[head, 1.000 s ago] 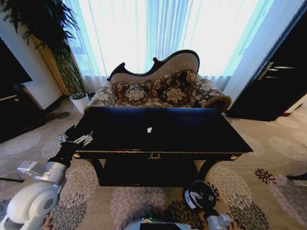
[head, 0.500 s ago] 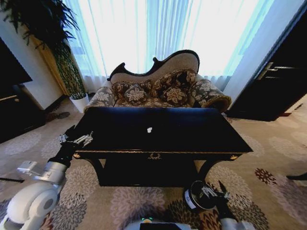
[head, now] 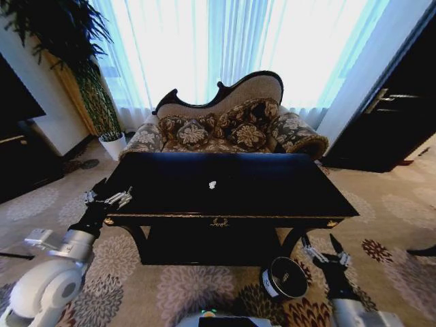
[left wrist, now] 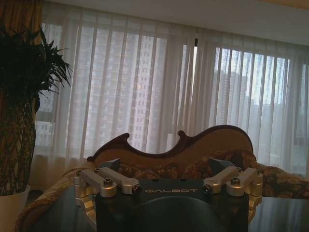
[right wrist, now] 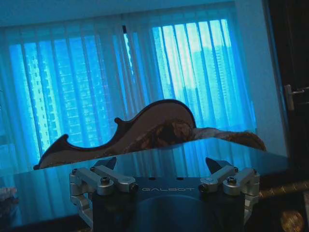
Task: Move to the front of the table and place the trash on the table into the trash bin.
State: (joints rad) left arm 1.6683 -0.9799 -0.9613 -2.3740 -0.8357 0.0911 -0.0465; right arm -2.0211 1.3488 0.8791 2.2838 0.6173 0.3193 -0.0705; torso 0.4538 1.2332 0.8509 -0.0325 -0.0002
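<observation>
The dark glossy table (head: 272,194) with gold trim stands straight ahead. A small white scrap of trash (head: 212,184) lies near the middle of its top. On the carpet below the table's front right stands the black trash bin (head: 285,278). My right gripper (head: 325,255) is open, raised just right of the bin and slightly higher than the table top. In its wrist view it (right wrist: 163,164) faces across the table top (right wrist: 203,152). My left gripper (head: 107,199) hangs open at the table's front left corner, and its wrist view shows its jaws (left wrist: 164,168) spread with nothing between them.
A patterned sofa (head: 225,129) stands right behind the table before bright curtains. A potted plant (head: 102,109) is at the back left, a black low cabinet (head: 17,150) at the left, and a dark door (head: 398,116) at the right. Flowered carpet (head: 381,225) lies around the table.
My right arm has swung out from beside the bin, rightward and upward, and its open gripper now stands right of the bin. The left arm and the scrap have not moved.
</observation>
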